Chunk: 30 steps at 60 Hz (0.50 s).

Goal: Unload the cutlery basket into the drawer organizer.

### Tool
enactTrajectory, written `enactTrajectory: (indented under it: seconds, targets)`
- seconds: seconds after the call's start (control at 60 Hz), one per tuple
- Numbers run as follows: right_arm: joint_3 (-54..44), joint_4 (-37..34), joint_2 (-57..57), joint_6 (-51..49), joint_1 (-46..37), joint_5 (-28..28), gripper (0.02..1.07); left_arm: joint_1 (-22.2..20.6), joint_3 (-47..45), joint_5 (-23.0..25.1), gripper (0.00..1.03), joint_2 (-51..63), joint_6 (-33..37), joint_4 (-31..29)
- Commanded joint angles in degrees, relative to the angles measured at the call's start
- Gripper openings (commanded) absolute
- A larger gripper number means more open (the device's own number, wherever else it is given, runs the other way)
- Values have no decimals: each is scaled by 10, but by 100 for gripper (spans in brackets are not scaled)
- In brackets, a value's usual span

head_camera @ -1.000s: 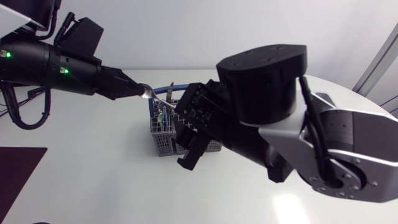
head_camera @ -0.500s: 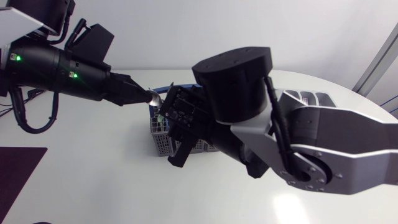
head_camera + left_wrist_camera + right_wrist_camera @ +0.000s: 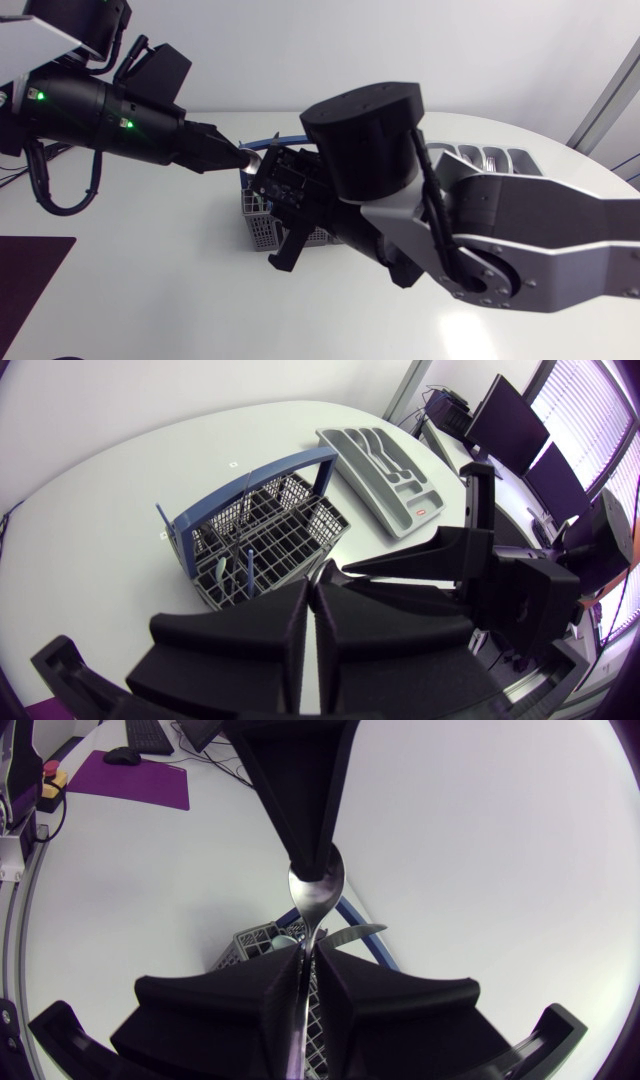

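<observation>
From the right wrist, the right gripper (image 3: 306, 955) is clamped on the handle of a spoon (image 3: 316, 900), which runs down the narrow slit between its fingers. The left gripper (image 3: 312, 868) pinches the far end of the spoon's bowl from the opposite side, and the cutlery basket (image 3: 255, 945) shows beneath them. From the left wrist, the left gripper's own fingers are pressed together with only a thin slit, and the spoon cannot be made out there. Ahead of them the basket stands near the middle of the tabletop (image 3: 110, 480) with a few cutlery pieces (image 3: 246, 572) upright in it. The grey drawer organizer (image 3: 385, 460) lies beyond it toward the far right edge, apart from the basket. From the head camera, both grippers meet over the basket's far left corner. A second ago they stood apart with the handle bare between them. Since then the right arm has swung left and the left arm has pushed in, so only the bowl shows. The organizer, then mostly hidden behind the right arm, is now partly uncovered.
</observation>
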Motion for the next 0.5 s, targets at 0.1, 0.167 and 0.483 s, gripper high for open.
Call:
enactTrajectory:
  seconds: [0.1, 0.167, 0.483]
  targets:
    - [12, -20, 5, -12, 5, -9, 12, -7, 13, 5, 4, 6, -17, 0]
    - [11, -27, 2, -12, 6, -11, 12, -7, 13, 5, 5, 4, -18, -1]
    - [5, -57, -17, -14, 6, -26, 8, -4, 24, 2, 35, -10, -21, -1]
